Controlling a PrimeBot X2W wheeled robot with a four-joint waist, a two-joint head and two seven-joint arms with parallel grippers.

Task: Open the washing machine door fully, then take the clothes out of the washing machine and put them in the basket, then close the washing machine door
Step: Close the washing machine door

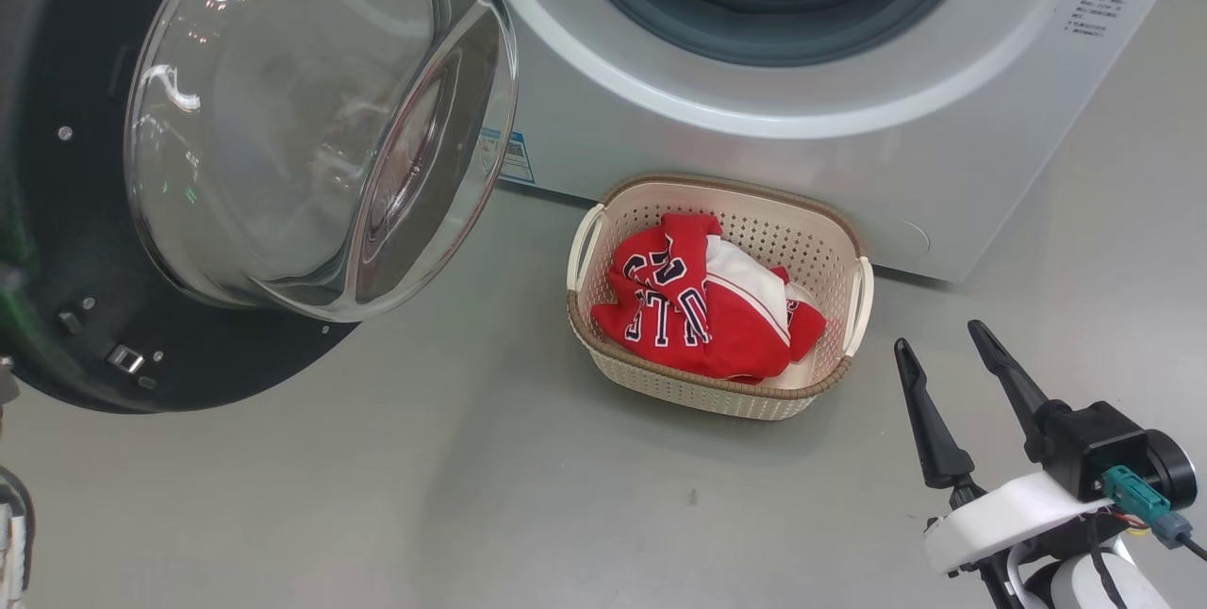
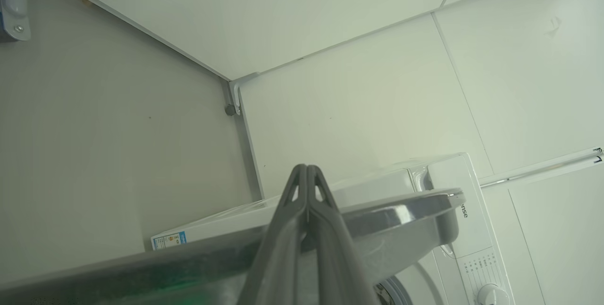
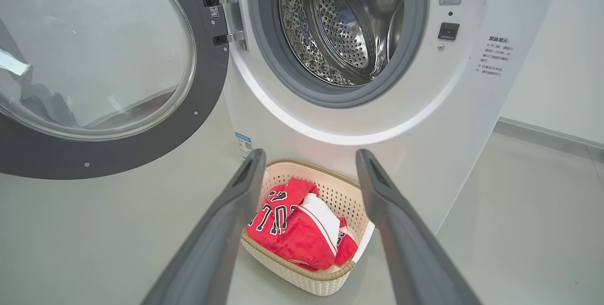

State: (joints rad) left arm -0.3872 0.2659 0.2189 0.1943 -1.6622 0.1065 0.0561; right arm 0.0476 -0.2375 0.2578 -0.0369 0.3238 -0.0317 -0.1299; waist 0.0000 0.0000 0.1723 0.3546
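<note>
In the head view you see the large round washing machine door (image 1: 57,241) with its wide black rim swung open at the left, its clear bulging glass bowl (image 1: 311,119) facing into the room. The big white front-loading washing machine (image 1: 754,156) stands along the top. A small blue label sticker (image 1: 514,156) sits low on its front, just beside the bowl's edge. On the grey floor (image 1: 471,496), just in front of the machine, stands the small cream perforated basket (image 1: 707,392) with a brown woven-look rim. The red jerseys with white panels and dark lettering, the clothes (image 1: 735,326), lie bunched inside it. Your right gripper (image 1: 938,336) hovers at the lower right, near the basket, its two dark fingers spread and empty. In the left wrist view your left gripper (image 2: 306,168) has its fingertips pressed together with nothing between them. The door's glossy rim runs across behind them, and you cannot tell whether they touch it. In the right wrist view the spread fingers frame the basket, and above it the grey rubber gasket (image 3: 269,59) rings the perforated steel drum (image 3: 339,36).
</note>
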